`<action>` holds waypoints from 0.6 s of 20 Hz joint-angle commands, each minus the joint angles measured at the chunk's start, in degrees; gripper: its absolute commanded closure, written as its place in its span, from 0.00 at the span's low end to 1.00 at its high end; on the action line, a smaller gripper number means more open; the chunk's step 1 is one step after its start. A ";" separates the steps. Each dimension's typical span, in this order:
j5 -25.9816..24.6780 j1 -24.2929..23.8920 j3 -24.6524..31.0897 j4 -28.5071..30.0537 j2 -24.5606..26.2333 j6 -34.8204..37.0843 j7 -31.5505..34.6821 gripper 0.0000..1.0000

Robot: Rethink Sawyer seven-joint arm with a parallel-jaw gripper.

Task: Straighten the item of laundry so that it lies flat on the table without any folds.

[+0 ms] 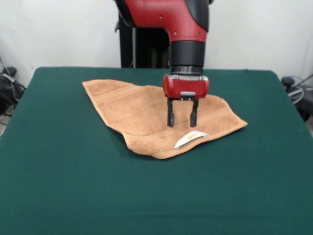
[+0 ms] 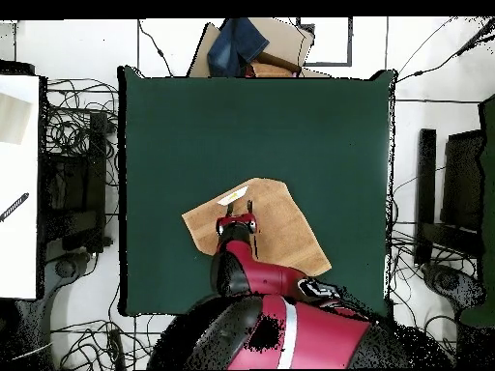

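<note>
Your gripper (image 1: 181,119) is hanging spread over the towel (image 1: 142,110), empty. Towel's a bit past mid-table (image 1: 58,186), folded over along its 6 o'clock edge by the label (image 1: 190,139). It's soft and floppy, so pinch that folded corner and drag it out

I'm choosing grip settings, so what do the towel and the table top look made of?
The towel looks like soft terry cloth, orange-tan and matte, with a nubby pile and woven band stripes. The table top looks like dark green felt or similar fabric: flat, dull, without shine.
</note>
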 commanded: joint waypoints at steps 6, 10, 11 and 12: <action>0.74 2.36 0.05 -6.62 8.04 -2.94 12.17 0.00; 0.91 2.60 -0.15 -7.95 10.28 -4.05 12.09 0.00; 0.85 2.53 -0.14 -8.05 10.43 -4.00 11.98 0.00; 0.80 2.46 -0.12 -8.14 10.59 -3.95 11.88 0.00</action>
